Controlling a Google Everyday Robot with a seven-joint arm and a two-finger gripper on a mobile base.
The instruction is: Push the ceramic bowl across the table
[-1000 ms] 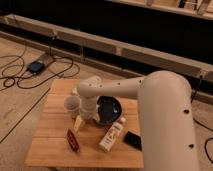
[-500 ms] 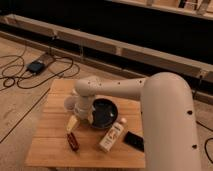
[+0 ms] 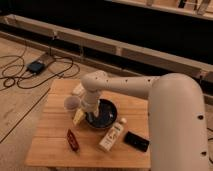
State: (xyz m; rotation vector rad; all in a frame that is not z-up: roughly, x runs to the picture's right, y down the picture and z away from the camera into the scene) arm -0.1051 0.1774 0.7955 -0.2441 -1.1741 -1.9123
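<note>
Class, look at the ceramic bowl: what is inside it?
The ceramic bowl shows a dark glossy interior with nothing loose visible. The hand reaches down at its left rim, hiding that part of the inside.

Arm outstretched; tool [image 3: 90, 114] low, downward

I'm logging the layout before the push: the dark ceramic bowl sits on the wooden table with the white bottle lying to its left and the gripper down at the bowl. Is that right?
Not quite. The camera view shows the white bottle lying to the right of the ceramic bowl, toward the table's front edge, not to its left. The rest holds: the gripper is down at the bowl's left rim.
</note>
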